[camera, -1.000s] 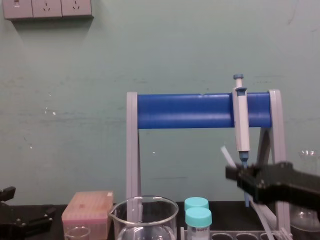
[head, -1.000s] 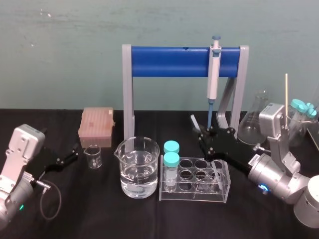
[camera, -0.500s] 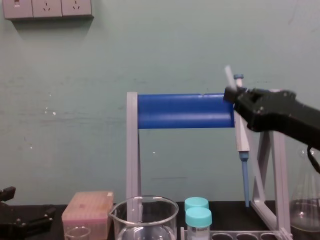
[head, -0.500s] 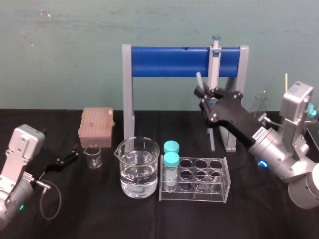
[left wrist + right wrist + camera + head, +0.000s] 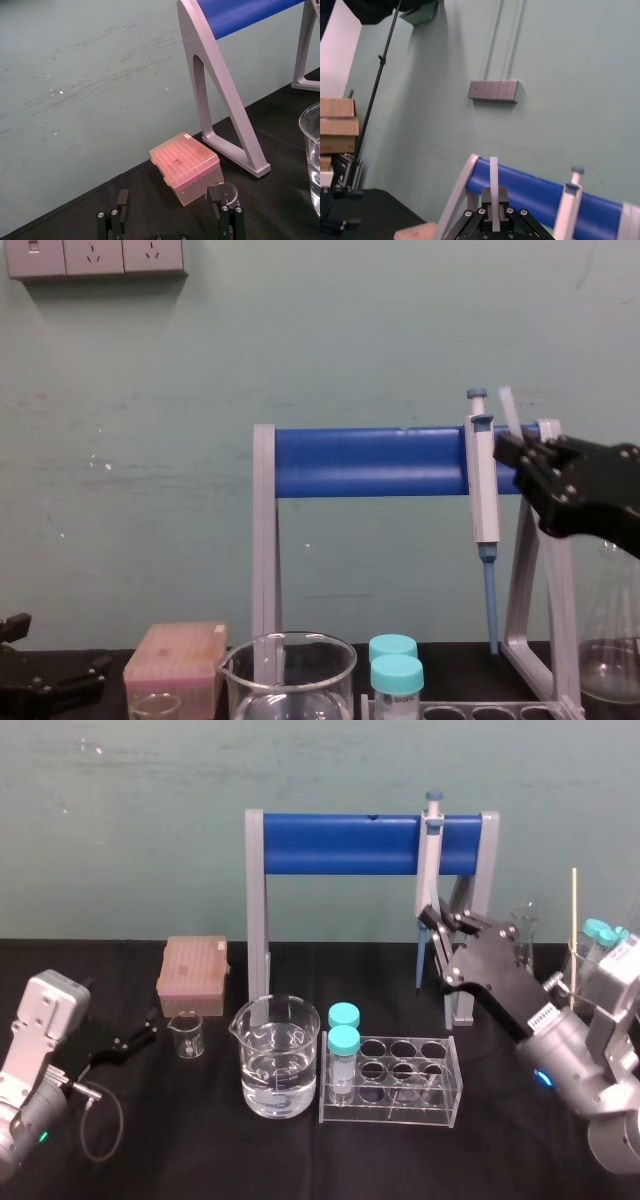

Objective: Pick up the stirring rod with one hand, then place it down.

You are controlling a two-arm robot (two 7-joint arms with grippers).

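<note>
Right gripper (image 5: pixel 512 448) shifted rightward; wrist view shows stirring rod (image 5: pixel 493 175) clamped.

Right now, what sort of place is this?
Probably a lab bench: a pipette on a blue stand, a beaker beside a tube rack, the right gripper holding a stirring rod.

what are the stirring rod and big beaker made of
Stirring rod, held raised by the right gripper: frosted glass or plastic, whitish and translucent. Big beaker: likely clear glass, see-through with water inside. Left gripper sits parked, low on the robot's left.
</note>
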